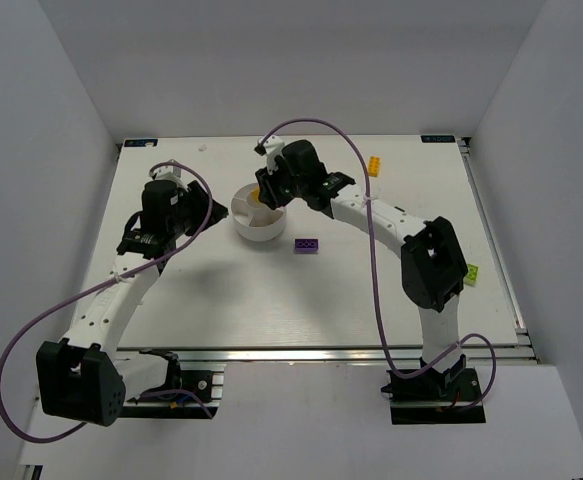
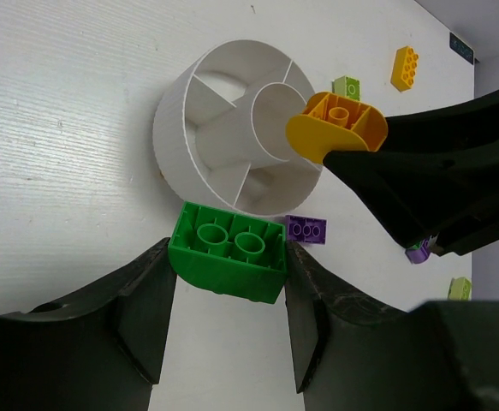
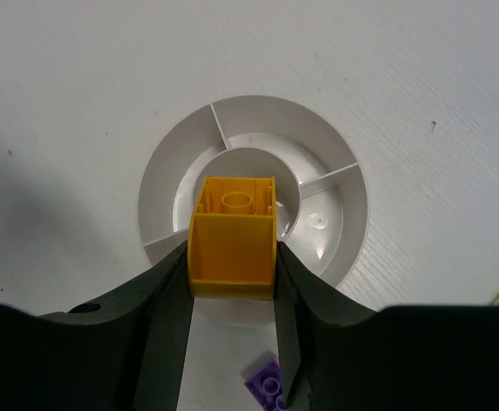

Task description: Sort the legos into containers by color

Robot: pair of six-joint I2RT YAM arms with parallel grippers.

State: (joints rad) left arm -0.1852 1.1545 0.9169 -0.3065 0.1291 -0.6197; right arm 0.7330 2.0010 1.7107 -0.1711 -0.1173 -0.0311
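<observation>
The round white dish (image 1: 256, 230) stands at the table's centre back; its wedge compartments look empty in the wrist views. My left gripper (image 2: 229, 274) is shut on a dark green brick (image 2: 229, 251) and holds it just left of the dish (image 2: 176, 137). My right gripper (image 3: 232, 257) is shut on a yellow brick (image 3: 232, 244) and holds it over the central well of the dish (image 3: 258, 116). The yellow brick also shows in the left wrist view (image 2: 336, 124). A purple brick (image 1: 307, 244) lies on the table right of the dish.
An orange brick (image 1: 374, 164) lies at the back right. A lime green brick (image 1: 474, 272) lies by the right arm's elbow. Another lime green brick (image 2: 346, 86) lies beyond the dish. A small purple piece (image 2: 418, 252) shows past the right gripper.
</observation>
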